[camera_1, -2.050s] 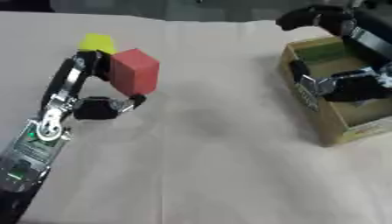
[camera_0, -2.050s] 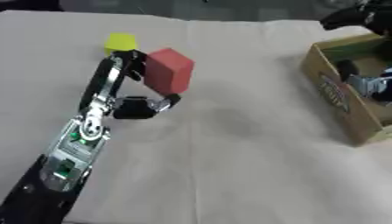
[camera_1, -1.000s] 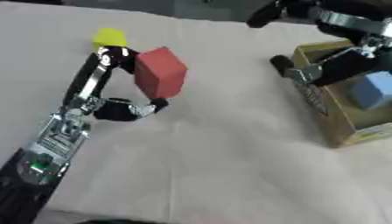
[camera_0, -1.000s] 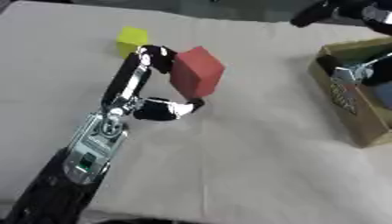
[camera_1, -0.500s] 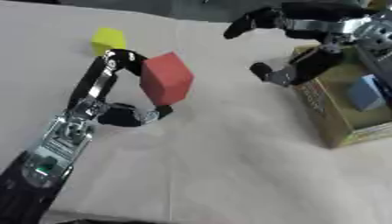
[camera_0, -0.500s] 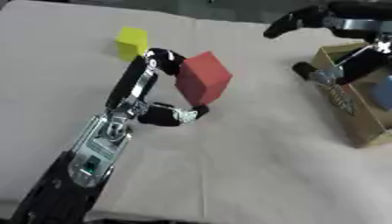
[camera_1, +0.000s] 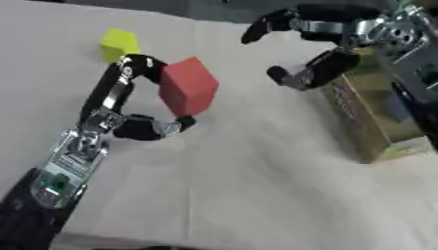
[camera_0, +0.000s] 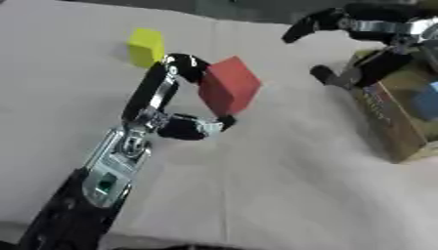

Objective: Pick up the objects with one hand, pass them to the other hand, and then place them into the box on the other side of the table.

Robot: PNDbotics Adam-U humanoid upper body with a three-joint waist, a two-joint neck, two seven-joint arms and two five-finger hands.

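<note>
My left hand [camera_0: 163,110] is shut on a red cube [camera_0: 229,86], pinched between fingers above and thumb below, raised over the white table near its middle. My right hand [camera_1: 321,44] hangs open to the right of the cube, fingers spread towards it, with a gap between them. A yellow cube [camera_0: 145,46] lies on the table at the far left. The cardboard box [camera_0: 389,122] stands at the right edge with a blue block [camera_0: 425,101] inside.
The white cloth-covered table [camera_0: 273,195] stretches across the view. The box's near wall [camera_1: 359,122] rises beside my right hand. A dark strip runs along the table's far edge.
My left hand has carried the red cube rightwards and higher. My right hand has come out from over the box and moved left towards the cube, fingers spread.
</note>
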